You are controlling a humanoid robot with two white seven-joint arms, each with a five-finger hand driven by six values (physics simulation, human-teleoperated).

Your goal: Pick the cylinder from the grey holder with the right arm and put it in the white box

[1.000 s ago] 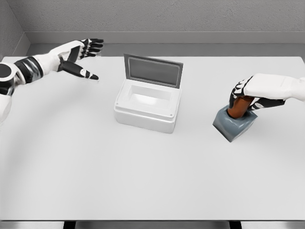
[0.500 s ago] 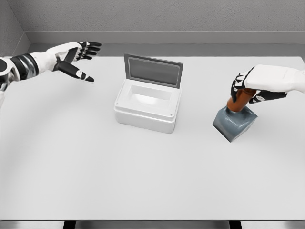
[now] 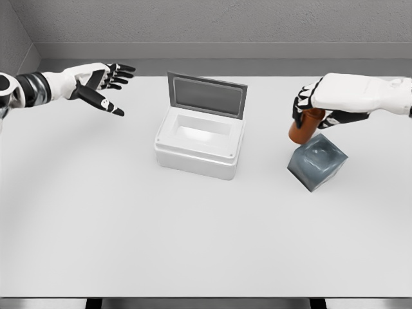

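A: Item 1, fingers?

B: My right hand (image 3: 325, 103), fingers (image 3: 302, 106) curled round the top of the cylinder (image 3: 302, 129), pinching it firm. Arm enters from the right edge.

A: Item 2, cylinder. Location?

B: Orange-brown, hanging from my grip, upright w/ slight tilt. A sec ago it sat deep in the grey holder (image 3: 317, 164); half a sec ago only partly out. Now the base is clear of the socket, just above the holder's upper left corner. Can't tell if the two are touching or just apart.

A: Meaning for the task?

B: My read: extraction done, approx. a third of the job. Carry leg next, leftward.

A: Item 3, holder?

B: Grey block, empty socket showing, skewed on the table (image 3: 206, 244).

A: Item 4, destination?

B: White box (image 3: 199, 151), lid (image 3: 207, 95) propped up at the rear, interior open, well left of my hand. I judge the lid edge as the thing to avoid on approach.

A: Item 5, other hand?

B: Left hand (image 3: 100, 80), far left above the table, fingers spread, holding nothing; it has drifted a bit further left.
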